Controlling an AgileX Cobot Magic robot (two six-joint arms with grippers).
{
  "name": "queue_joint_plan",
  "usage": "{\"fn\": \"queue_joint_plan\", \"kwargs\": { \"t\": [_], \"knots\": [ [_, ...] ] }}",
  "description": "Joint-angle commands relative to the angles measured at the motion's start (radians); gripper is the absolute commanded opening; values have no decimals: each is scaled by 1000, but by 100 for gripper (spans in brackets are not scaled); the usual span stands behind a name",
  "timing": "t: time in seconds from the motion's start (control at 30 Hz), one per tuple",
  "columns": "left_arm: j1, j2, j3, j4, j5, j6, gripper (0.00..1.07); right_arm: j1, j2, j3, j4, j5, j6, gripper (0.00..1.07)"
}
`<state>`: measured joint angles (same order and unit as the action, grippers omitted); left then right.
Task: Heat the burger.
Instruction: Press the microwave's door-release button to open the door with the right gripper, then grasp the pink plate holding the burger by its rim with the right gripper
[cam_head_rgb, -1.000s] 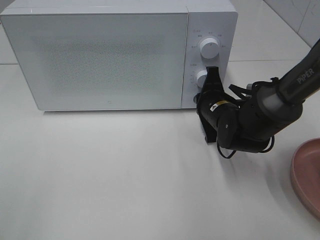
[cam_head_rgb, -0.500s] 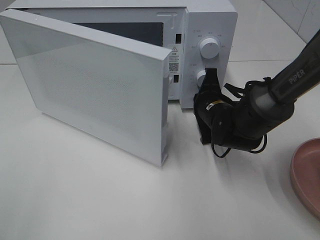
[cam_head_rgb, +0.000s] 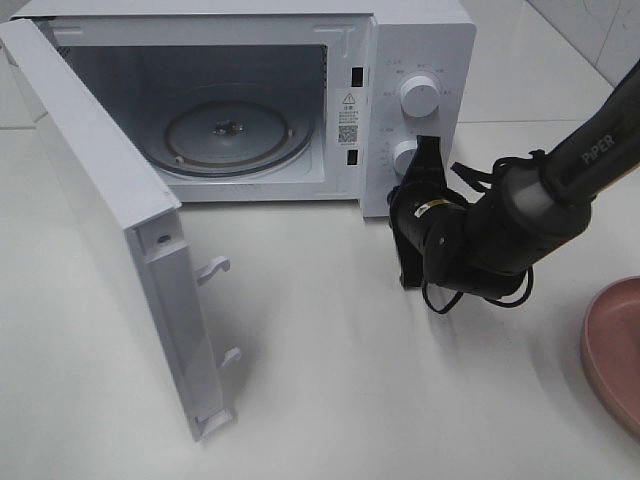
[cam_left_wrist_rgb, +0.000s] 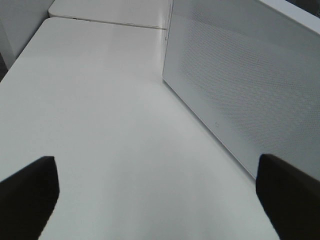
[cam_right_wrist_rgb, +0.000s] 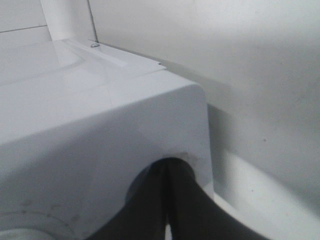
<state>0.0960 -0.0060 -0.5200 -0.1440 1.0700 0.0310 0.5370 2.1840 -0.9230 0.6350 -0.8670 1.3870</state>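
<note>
Microwave door (cam_head_rgb: 110, 250) swung wide, away from right gripper (cam_head_rgb: 427, 145) | jaws pressed together at control panel (cam_head_rgb: 420, 60) | left gripper (cam_left_wrist_rgb: 160, 200) spread | next: fetching burger, which was out of view.

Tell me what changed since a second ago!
The microwave door swung from shut to wide open, out toward the left, showing the glass turntable inside. Nothing was picked up or let go. The right gripper stayed shut, its tip at the lower knob, and the pink plate did not move.
</note>
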Motion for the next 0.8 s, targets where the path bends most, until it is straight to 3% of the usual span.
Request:
{"fn": "queue_joint_plan", "kwargs": {
  "t": [0.03, 0.4, 0.67, 0.8],
  "knots": [
    [5, -15, 4, -5, -2, -2, 100, -31, -48, -35, 5, -161, 1, 0],
    [5, -15, 4, -5, -2, -2, 100, -10, -110, 70, -41, 21, 19, 0],
    [5, -15, 4, -5, -2, -2, 100, -10, -185, 172, -158, 144, 10, 0],
    [5, -15, 4, -5, -2, -2, 100, -10, -264, 212, -200, 249, -101, 0]
  ]
}}
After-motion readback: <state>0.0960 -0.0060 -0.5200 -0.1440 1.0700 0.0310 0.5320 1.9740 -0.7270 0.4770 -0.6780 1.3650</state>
